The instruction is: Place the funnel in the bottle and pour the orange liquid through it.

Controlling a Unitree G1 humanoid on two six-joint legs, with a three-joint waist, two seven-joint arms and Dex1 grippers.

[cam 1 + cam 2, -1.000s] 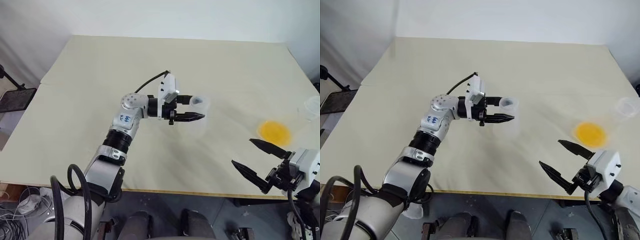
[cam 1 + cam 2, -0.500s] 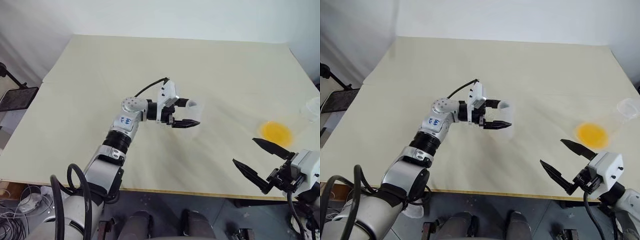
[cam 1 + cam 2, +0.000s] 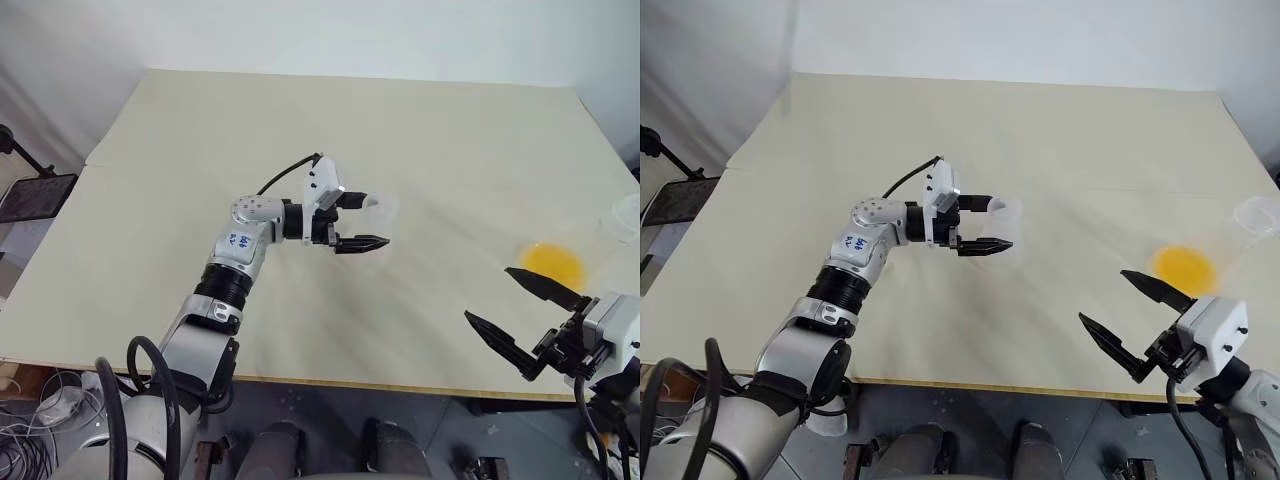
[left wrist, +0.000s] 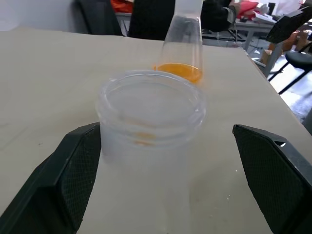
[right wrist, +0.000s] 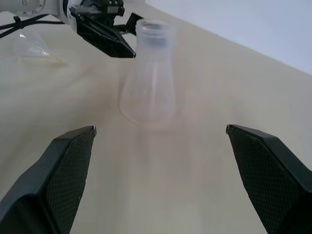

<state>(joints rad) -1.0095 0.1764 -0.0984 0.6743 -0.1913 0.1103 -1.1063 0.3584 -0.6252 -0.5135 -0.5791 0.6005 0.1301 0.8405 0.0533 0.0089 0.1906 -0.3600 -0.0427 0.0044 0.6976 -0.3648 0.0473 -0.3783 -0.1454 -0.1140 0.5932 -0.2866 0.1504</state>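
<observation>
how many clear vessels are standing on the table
2. A vessel with orange traces stands between the left gripper's open fingers; the bottle holding the orange liquid stands near the table's right edge, beyond the right gripper. None seems hidden.

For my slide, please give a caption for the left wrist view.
Open left claw flanking a clear vessel with orange traces; behind it, a conical bottle holding orange liquid.

Head stereo downward; wrist views tabletop-level.
</observation>
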